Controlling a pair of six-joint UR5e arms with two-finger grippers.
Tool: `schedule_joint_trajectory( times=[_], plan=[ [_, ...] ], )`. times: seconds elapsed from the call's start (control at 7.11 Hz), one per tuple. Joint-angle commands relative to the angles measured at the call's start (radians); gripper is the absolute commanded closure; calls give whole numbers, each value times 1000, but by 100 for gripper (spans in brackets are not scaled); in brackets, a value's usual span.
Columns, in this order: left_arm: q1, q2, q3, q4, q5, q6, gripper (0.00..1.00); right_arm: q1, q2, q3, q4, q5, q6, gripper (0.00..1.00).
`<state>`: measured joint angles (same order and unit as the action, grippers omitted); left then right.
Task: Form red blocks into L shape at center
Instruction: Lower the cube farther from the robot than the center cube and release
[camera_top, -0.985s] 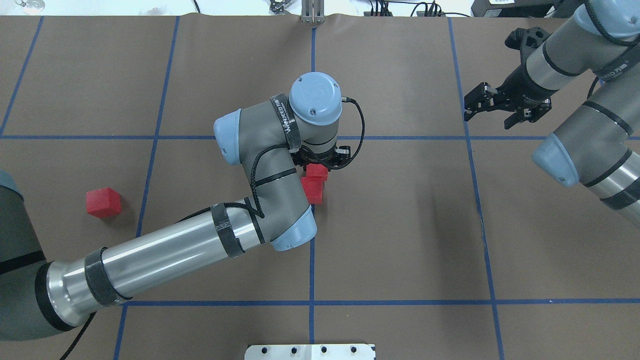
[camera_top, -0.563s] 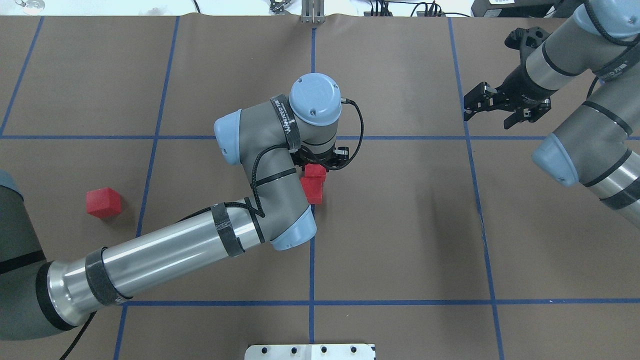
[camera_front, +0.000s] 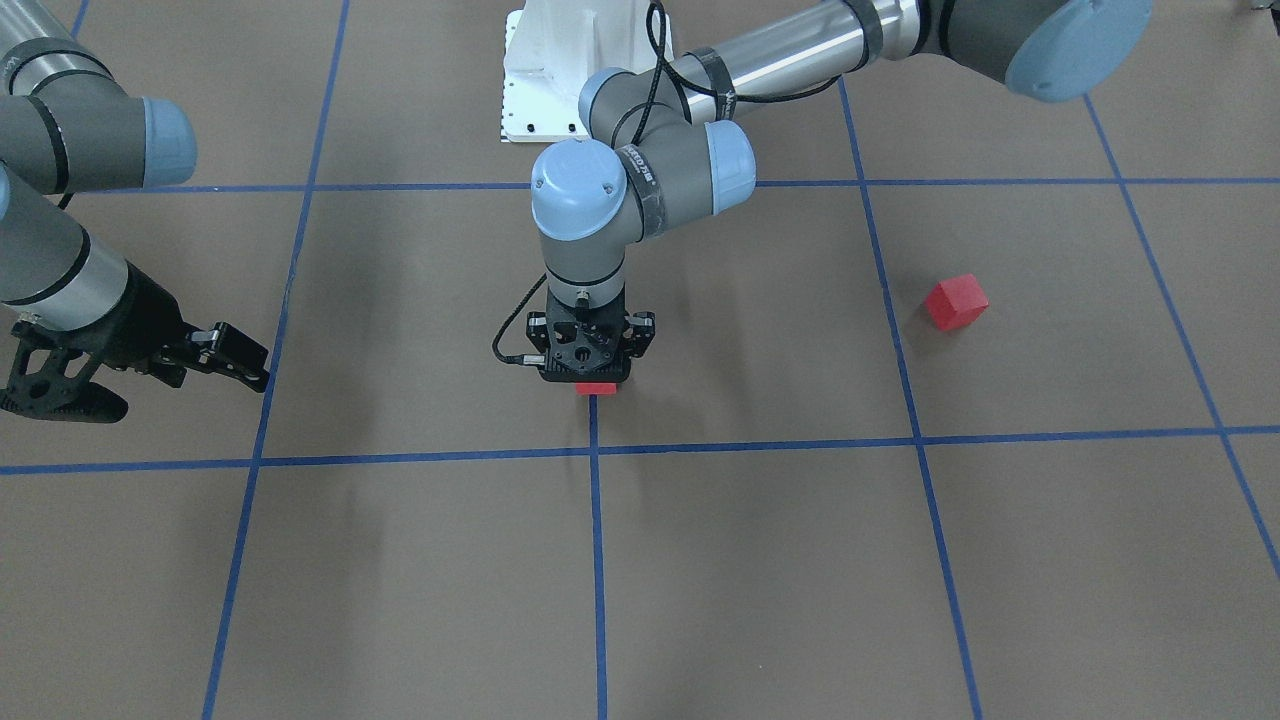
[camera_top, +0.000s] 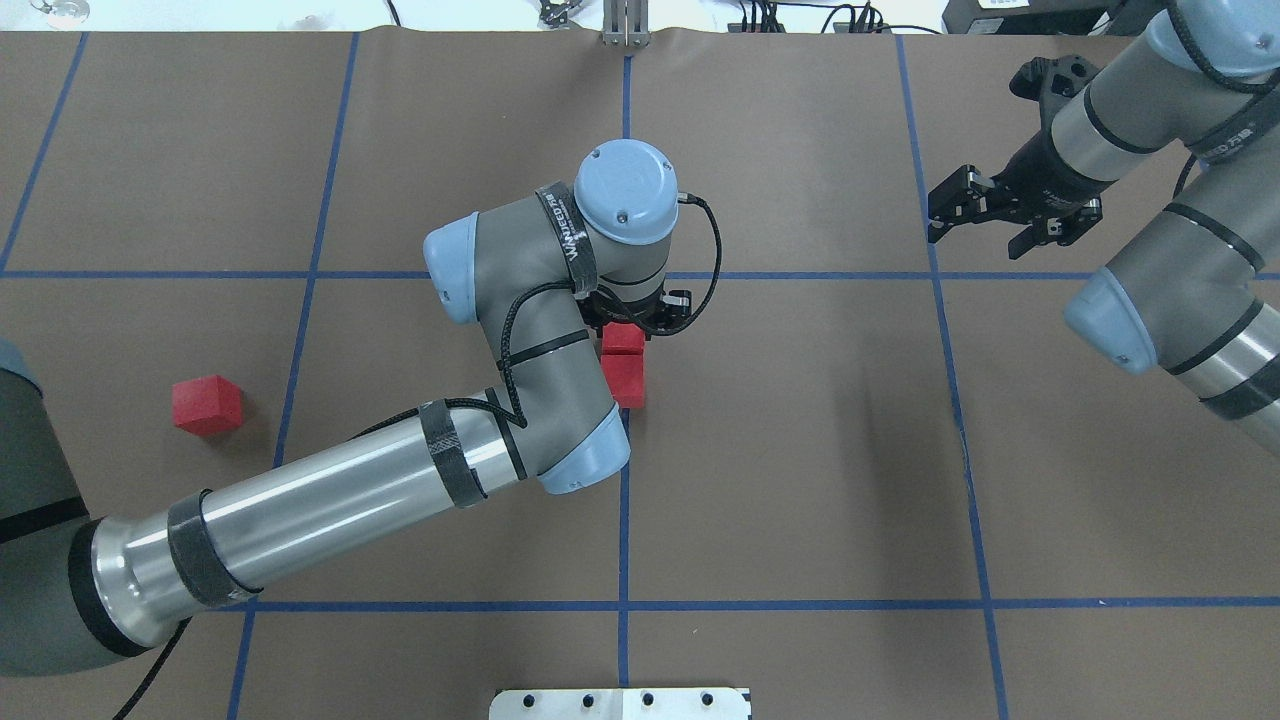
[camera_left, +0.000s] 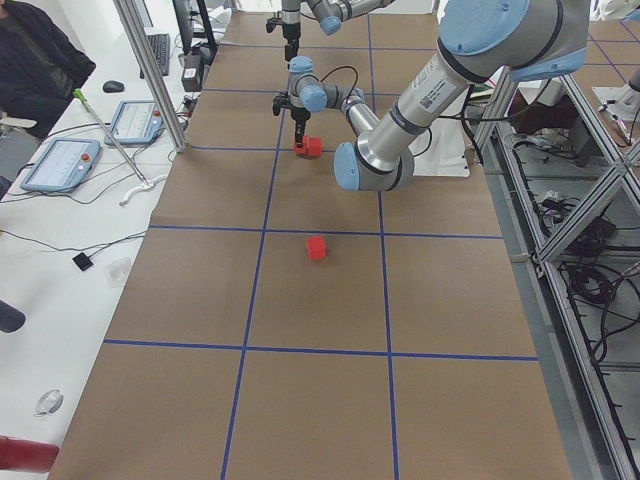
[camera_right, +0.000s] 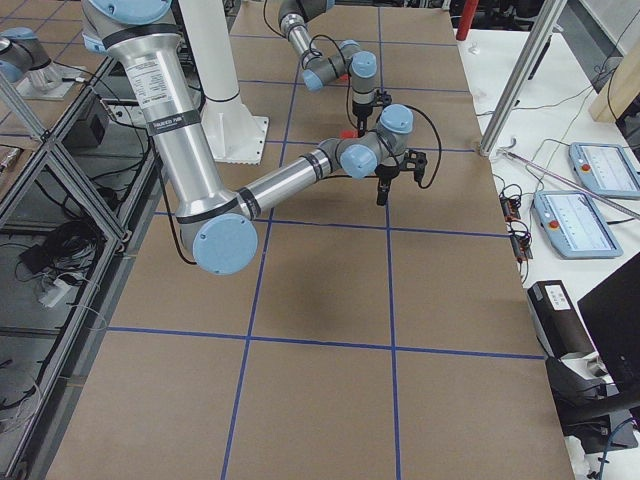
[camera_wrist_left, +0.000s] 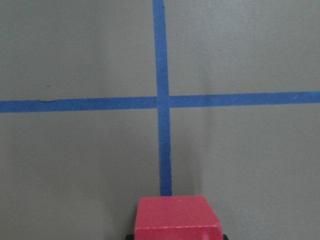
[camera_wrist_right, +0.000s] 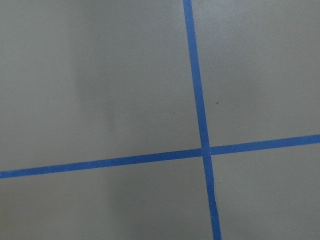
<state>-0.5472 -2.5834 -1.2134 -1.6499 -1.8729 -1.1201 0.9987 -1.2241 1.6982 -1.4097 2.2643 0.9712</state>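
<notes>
Left gripper (camera_front: 592, 372) is clamped on one red block (camera_top: 623, 338). Compared with 1 s ago, gripper and block have nudged slightly toward the robot's left and the far edge, so the block now lines up squarely behind the second red block (camera_top: 626, 380). The two are hard against each other (can't tell if they're actually touching), both on the center tape line (camera_top: 623, 520), just short of the tape cross. Third red block (camera_top: 207, 404) hasn't moved and sits well apart on the left side; right gripper (camera_top: 982, 222) has its fingers spread with nothing in them, same spot at far right.
</notes>
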Motion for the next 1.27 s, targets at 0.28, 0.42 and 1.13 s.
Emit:
schedule_joint_trajectory(
  times=[0.28, 0.42, 1.13],
  plan=[
    [0, 0, 0, 1, -2, -1, 100, 0, 0, 0, 0, -2, 1, 1],
    [0, 0, 0, -1, -2, -1, 100, 0, 0, 0, 0, -2, 1, 1],
    [1, 11, 2, 1, 0, -12, 7, 0, 0, 0, 0, -2, 1, 1]
  ],
)
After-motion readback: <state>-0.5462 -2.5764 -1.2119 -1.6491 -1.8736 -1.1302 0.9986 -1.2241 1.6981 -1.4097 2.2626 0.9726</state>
